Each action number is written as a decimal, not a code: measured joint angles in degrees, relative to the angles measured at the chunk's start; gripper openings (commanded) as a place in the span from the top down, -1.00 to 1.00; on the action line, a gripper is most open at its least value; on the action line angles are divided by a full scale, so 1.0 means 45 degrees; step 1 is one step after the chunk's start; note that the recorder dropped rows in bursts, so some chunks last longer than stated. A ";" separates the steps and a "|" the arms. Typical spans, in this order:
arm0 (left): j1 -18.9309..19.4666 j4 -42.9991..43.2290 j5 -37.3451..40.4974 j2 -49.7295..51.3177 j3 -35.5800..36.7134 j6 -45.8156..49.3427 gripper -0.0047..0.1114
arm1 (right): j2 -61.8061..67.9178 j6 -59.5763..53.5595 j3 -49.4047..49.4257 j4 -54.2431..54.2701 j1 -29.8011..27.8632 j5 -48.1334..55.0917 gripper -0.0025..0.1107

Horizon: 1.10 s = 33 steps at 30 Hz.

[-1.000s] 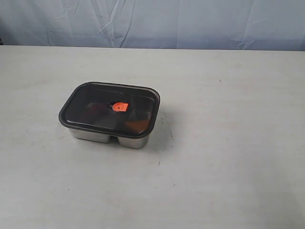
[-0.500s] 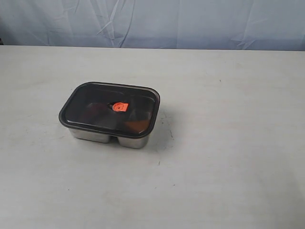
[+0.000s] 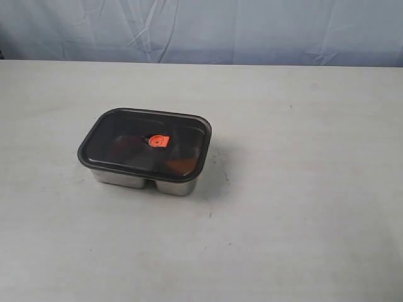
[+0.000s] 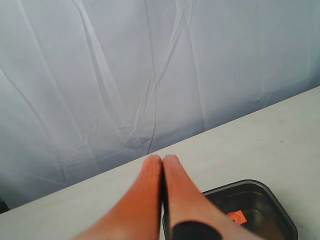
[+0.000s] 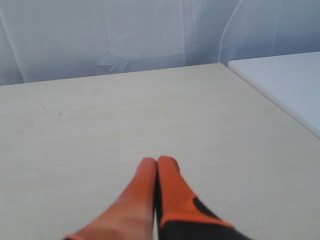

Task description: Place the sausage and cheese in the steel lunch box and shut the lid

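nothing is moving between the earlier exterior frames and now: the steel lunch box (image 3: pixel 135 181) is sitting in the same spot, left of centre in the exterior frame, and no arm is entering that view. judgement: the work is looking complete and both arms are standing clear.

containers: the lid (image 3: pixel 143 139) is lying on the box, covering it edge to edge and appearing level, with the orange valve tab (image 3: pixel 158 141) showing at its middle. whether the seal is fully pressed home is not showing.

contents, seen through the smoky plastic only: a dark reddish shape is showing left of the tab, most likely the sausage (image 3: pixel 126 146). an orange-yellow patch is showing toward the lower right corner of the lid, most likely the cheese (image 3: pixel 179 165). both outlines are dim, so which compartment each is lying in is staying a judgement.

hands: the left gripper (image 4: pixel 162 162) is hanging with its orange fingers pressed together, pinching nothing, the closed box just beyond it. the right gripper (image 5: pixel 156 162) is likewise pressed together and empty, over bare table (image 3: pixel 302 189).
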 measured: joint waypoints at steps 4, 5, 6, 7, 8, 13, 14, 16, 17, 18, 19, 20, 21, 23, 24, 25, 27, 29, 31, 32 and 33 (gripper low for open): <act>0.0000 0.0163 0.0000 -0.0053 0.0169 0.0000 0.92 | 0.0000 0.0000 0.0000 0.0026 0.0000 0.0000 0.97; 0.0000 0.0496 -0.0092 -0.0127 0.0295 0.0000 0.92 | 0.0000 0.0000 0.0000 0.0048 0.0000 0.0000 0.97; 0.0000 0.0833 -0.0232 -0.0249 0.0475 0.0000 0.92 | 0.0000 0.0000 0.0000 0.0048 0.0000 0.0000 0.97; 0.0029 0.1704 -0.0655 -0.0642 0.1017 -0.0059 0.92 | 0.0000 0.0000 0.0000 0.0048 0.0000 0.0000 0.97; 0.0114 0.2010 -0.0834 -0.0859 0.1315 -0.0116 0.92 | 0.0000 0.0000 0.0000 0.0048 0.0000 0.0000 0.97; 0.0849 0.2532 -0.1289 -0.2427 0.3802 -0.1762 0.92 | 0.0000 0.0000 0.0000 0.0074 0.0000 0.0000 0.97; 0.1003 0.2592 -0.1403 -0.2761 0.4366 -0.2329 0.92 | 0.0000 0.0000 0.0000 0.0074 0.0000 0.0000 0.97; 0.1325 0.2834 -0.1709 -0.3404 0.5391 -0.3856 0.92 | 0.0000 0.0000 0.0000 0.0074 0.0000 0.0000 0.97; 0.1461 0.2995 -0.1799 -0.3649 0.5746 -0.4452 0.92 | 0.0000 0.0000 0.0000 0.0074 0.0000 0.0000 0.97; 0.1543 0.3118 -0.1916 -0.3934 0.6156 -0.5138 0.92 | 0.0000 0.0000 0.0000 0.0074 0.0000 0.0000 0.97; 0.1612 0.3217 -0.2011 -0.4204 0.6527 -0.5681 0.92 | 0.0000 0.0000 0.0000 0.0074 0.0000 0.0000 0.97; 0.1678 0.3261 -0.2066 -0.4409 0.6797 -0.6112 0.92 | 0.0000 0.0000 0.0000 0.0074 0.0000 0.0000 0.97; 0.1702 0.3314 -0.2138 -0.4651 0.7110 -0.6478 0.92 | 0.0000 0.0000 0.0000 0.0074 0.0000 0.0000 0.97; 0.1722 0.3338 -0.2241 -0.5027 0.7670 -0.6984 0.92 | 0.0000 0.0000 0.0000 0.0074 0.0000 0.0000 0.97; 0.1722 0.3338 -0.2234 -0.5215 0.7919 -0.7132 0.92 | 0.0000 0.0000 0.0000 0.0074 0.0000 0.0000 0.97; 0.1722 0.3338 -0.2268 -0.5427 0.8153 -0.7239 0.92 | 0.0000 0.0000 0.0000 0.0074 0.0000 0.0000 0.97; 0.1722 0.3338 -0.2296 -0.5711 0.8520 -0.7408 0.92 | 0.0000 0.0000 0.0000 0.0074 0.0000 0.0000 0.97; 0.1722 0.3338 -0.2434 -0.5972 0.8898 -0.7474 0.92 | 0.0000 0.0000 0.0000 0.0074 0.0000 0.0000 0.97; 0.1722 0.3338 -0.2642 -0.6091 0.9239 -0.7530 0.92 | 0.0000 0.0000 0.0000 0.0074 0.0000 0.0000 0.97; 0.1722 0.3366 -0.2739 -0.6120 0.9426 -0.7528 0.92 | 0.0000 0.0000 0.0000 0.0074 0.0000 0.0000 0.97; 0.1722 0.3390 -0.2863 -0.6120 0.9582 -0.7528 0.92 | 0.0000 0.0000 0.0000 0.0074 0.0000 0.0000 0.97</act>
